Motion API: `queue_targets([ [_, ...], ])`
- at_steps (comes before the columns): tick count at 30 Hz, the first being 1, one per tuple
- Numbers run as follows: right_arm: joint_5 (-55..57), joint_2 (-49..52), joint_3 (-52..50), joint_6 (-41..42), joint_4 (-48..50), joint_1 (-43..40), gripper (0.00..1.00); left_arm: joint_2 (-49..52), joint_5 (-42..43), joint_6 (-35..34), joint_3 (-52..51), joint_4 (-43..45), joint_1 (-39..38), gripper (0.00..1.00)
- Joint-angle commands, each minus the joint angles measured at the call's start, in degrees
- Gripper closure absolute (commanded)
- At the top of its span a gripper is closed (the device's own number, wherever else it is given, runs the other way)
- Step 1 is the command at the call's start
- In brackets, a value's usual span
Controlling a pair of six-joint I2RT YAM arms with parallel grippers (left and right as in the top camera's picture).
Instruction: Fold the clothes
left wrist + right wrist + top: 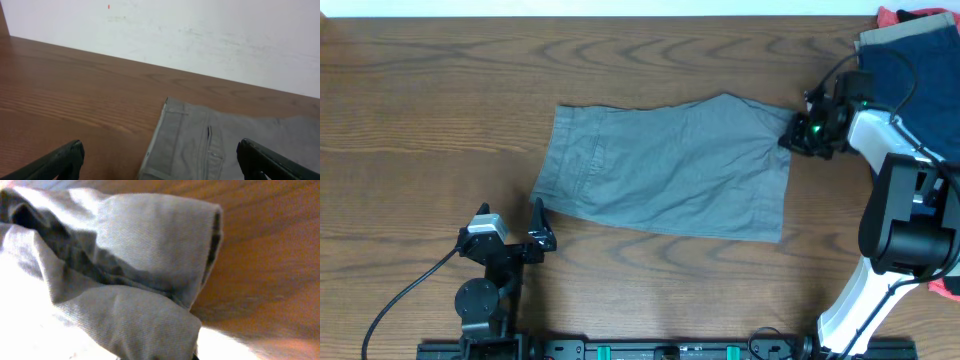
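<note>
The grey-olive shorts (665, 165) lie spread flat on the wooden table (420, 120), waistband to the left. My right gripper (794, 133) is at their upper right corner and is shut on the cloth, which bunches there. In the right wrist view the folded hem (150, 235) fills the frame and hides the fingers. My left gripper (510, 212) is open and raised at the shorts' front left corner. In the left wrist view its fingers (160, 160) stand wide apart, with the waistband corner (170, 145) between them, untouched.
Navy blue shorts (910, 60) lie at the back right under a tan garment (890, 35) and a red one (895, 15). Another red piece (945, 288) shows at the right edge. A white wall (200, 35) stands behind the table.
</note>
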Motion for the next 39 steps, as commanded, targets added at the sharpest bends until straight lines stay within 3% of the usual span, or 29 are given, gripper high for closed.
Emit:
queue_targets([
  [1, 4.2, 0.2, 7.3, 0.7, -2.3, -1.2, 0.99, 0.0, 0.6, 1.0, -1.0, -1.9, 0.2, 0.02],
  [7, 4.3, 0.2, 18.7, -2.2, -8.2, -1.3, 0.99, 0.0, 0.6, 1.0, -1.0, -1.9, 0.2, 0.02],
  [9, 4.9, 0.2, 21.1, -2.2, -9.2, -0.6, 0.94, 0.0, 0.6, 1.0, -1.0, -1.9, 0.2, 0.02],
  [10, 5.1, 0.2, 21.6, -2.2, -9.6, -0.5, 0.85, 0.0, 0.6, 1.0, -1.0, -1.9, 0.2, 0.02],
  [12, 5.2, 0.2, 22.2, -2.2, -10.4, -0.4, 0.46, 0.0, 0.6, 1.0, -1.0, -1.9, 0.2, 0.02],
  [13, 5.3, 0.2, 22.2, -2.2, -10.9, -0.4, 0.1, 0.0, 0.6, 1.0, -1.0, -1.9, 0.2, 0.02],
  [14, 5.3, 0.2, 22.2, -2.2, -11.6, -0.4, 0.01, 0.0, 0.6, 1.0, -1.0, -1.9, 0.2, 0.02],
  [28, 10.1, 0.0, 23.4, -3.0, -27.5, -0.9, 0.01, 0.0, 0.6, 1.0, -1.0, -1.9, 0.2, 0.02],
  [31, 15.3, 0.0, 22.8, -2.8, -30.8, -0.9, 0.01, 0.0, 0.6, 1.0, -1.0, -1.9, 0.2, 0.02],
  [36, 28.0, 0.1, 17.8, 2.6, -30.6, -1.0, 0.01, 0.0, 0.6, 1.0, -1.0, -1.9, 0.2, 0.02],
  [39, 25.9, 0.1, 12.3, 2.7, -27.9, -1.0, 0.01, 0.0, 0.6, 1.0, -1.0, -1.9, 0.2, 0.02],
])
